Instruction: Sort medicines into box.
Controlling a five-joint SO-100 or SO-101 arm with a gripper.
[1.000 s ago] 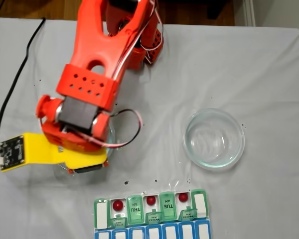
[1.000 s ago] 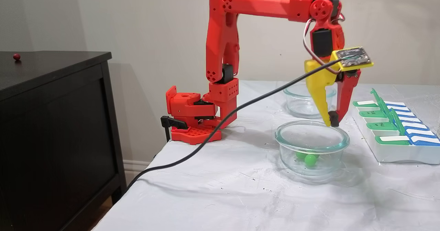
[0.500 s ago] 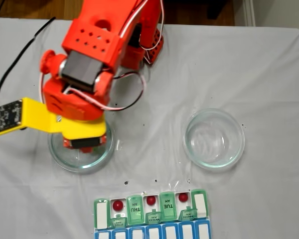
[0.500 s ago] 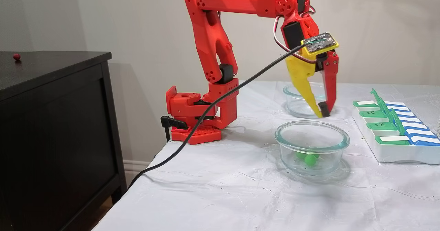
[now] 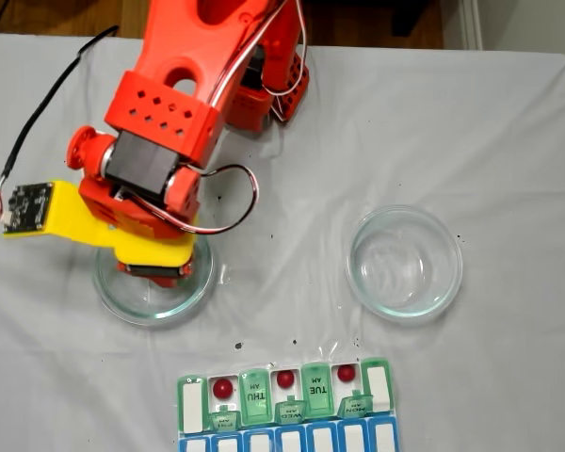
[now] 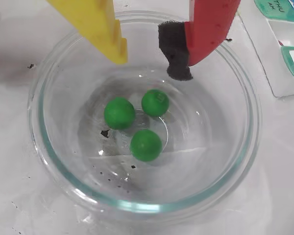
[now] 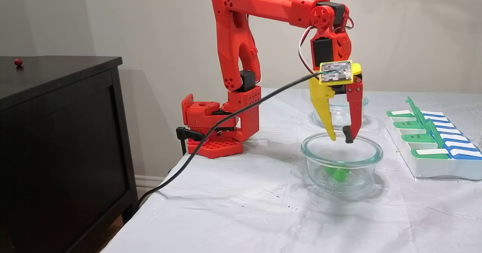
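Three green medicines (image 6: 119, 113) (image 6: 155, 103) (image 6: 146, 145) lie together on the bottom of a clear glass dish (image 6: 39, 147). My gripper (image 6: 149, 66) hangs open just above them at about rim height, with nothing between the yellow finger and the red finger with its black pad. The side fixed view shows the gripper (image 7: 340, 139) pointing straight down over that dish (image 7: 316, 170). The box (image 5: 255, 405) sits at the table's near edge in a fixed view. Three of its open compartments each hold a red medicine (image 5: 223, 387) (image 5: 284, 379) (image 5: 347, 373).
A second, empty glass dish (image 5: 447, 268) stands to the right of the first. The arm's base (image 7: 211, 132) is clamped partway along the table's edge, and a black cable (image 7: 226, 147) trails off the edge. A dark cabinet (image 7: 56, 132) beside the table carries a stray red ball (image 7: 18, 61).
The gripper left the dish's box-side rim, lifted back toward the arm's base, then came down over the middle of the green-ball dish. Its fingers have spread apart.
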